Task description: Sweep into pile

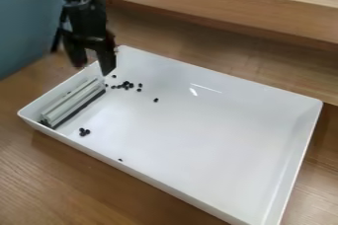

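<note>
The black gripper (94, 68) hangs over the back left corner of the white tray (218, 145), its two fingers apart with nothing between them. Below it, a long pale sweeper bar with a dark lower edge (74, 101) lies along the tray's left wall. Small black beads (125, 85) are clustered just right of the bar's far end, with a few stray ones around them. One bead (155, 100) sits a little farther right. Several beads (84, 132) rest together near the front left wall, and a single one (120, 160) lies close to the front wall.
The tray stands on a wooden table (86, 184). Behind it rises a raised wooden ledge (231, 7) that runs along the back and right. A blue-grey surface (26, 26) is at the upper left.
</note>
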Controlling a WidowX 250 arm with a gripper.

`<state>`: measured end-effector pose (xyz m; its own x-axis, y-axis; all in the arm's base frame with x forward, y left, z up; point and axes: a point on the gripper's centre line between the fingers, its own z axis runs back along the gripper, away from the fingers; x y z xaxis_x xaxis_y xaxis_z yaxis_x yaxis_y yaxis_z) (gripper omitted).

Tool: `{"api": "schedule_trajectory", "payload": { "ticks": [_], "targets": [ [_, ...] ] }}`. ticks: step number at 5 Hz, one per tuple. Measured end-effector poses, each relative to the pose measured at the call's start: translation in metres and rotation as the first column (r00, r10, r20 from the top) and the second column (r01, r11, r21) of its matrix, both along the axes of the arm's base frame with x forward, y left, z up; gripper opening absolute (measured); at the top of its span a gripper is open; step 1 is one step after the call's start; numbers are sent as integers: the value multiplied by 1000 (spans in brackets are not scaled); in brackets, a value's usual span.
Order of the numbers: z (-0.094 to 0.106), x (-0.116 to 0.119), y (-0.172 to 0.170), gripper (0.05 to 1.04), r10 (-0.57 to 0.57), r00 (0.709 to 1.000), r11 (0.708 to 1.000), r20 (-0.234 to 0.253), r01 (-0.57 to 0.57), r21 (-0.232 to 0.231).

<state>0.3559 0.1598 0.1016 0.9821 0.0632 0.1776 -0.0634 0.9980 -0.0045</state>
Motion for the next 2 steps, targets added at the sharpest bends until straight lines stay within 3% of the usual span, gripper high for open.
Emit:
{"api": "schedule_trajectory", "payload": {
  "ticks": [2],
  "targets": [
    [10,6,-52,999,-87,995,996,-46,86,-38]
  ]
}}
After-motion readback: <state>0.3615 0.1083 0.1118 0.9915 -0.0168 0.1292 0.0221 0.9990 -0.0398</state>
